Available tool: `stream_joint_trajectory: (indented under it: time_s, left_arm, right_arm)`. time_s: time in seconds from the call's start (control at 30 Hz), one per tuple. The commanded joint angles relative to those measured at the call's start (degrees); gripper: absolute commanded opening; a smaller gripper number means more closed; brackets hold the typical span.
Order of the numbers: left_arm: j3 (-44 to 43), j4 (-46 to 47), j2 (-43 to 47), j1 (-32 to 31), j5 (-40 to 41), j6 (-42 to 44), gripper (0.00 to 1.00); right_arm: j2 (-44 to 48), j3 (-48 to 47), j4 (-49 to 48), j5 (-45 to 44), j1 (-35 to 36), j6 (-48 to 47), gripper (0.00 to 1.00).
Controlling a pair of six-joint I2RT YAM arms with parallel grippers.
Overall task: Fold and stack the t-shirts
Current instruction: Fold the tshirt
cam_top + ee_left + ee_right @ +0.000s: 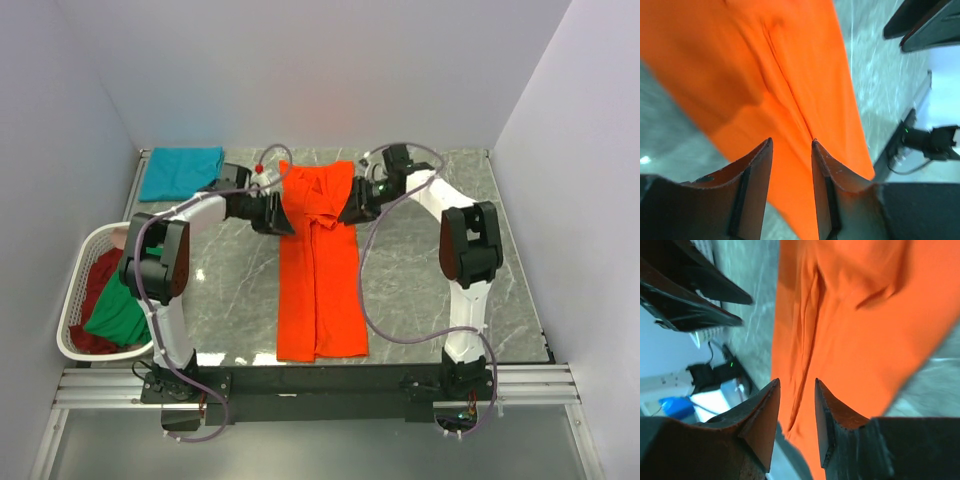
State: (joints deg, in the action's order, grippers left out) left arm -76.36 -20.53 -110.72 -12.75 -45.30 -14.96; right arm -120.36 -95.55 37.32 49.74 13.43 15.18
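Observation:
The bright orange t-shirt (318, 290) lies in the middle of the table, folded lengthwise into a long strip with bunched cloth near its far end. My left gripper (283, 215) is open at the strip's left edge and my right gripper (350, 208) is open at its right edge. In the left wrist view the gripper (791, 141) is open over the orange cloth (765, 65), with nothing between its fingers. In the right wrist view the gripper (796, 381) is likewise open over the orange cloth (855, 330). The teal t-shirt (180, 172) lies folded at the back left. The green t-shirt (120, 310) and the dark red t-shirt (100, 272) are in the basket.
A white slatted laundry basket (78, 262) stands at the table's left edge beside the left arm. White walls close the back and both sides. A metal rail (320, 385) runs along the near edge. The grey marble table (420, 290) shows right of the orange strip.

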Motion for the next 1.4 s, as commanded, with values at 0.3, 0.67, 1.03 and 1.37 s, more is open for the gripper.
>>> stream_joint_trajectory:
  time_s: [0.3,0.67,1.03,1.37]
  left_arm:
    - [-0.3,3.4,-9.6,-1.2,-1.8,-3.8,0.41]
    - [-11.2,-0.2,-18.3,-0.2,-0.2,-2.7,0.41]
    - [-21.2,-2.8,-22.9,3.1,1.1,-1.7,0.45]
    - [-16.8,1.2,-0.7,2.7,-2.3,7.9,0.99]
  right_arm:
    - [-7.9,4.2,-5.0,-1.1,2.2,1.9,0.39]
    - [-18.2,-9.3,-4.8,-3.9,-1.3,4.0,0.39]
    - [-23.5,-22.1,-4.1,-7.5,-1.3,2.5,0.4]
    - [1.1,-20.4,-2.2,-18.1,-1.5,-14.7,0.7]
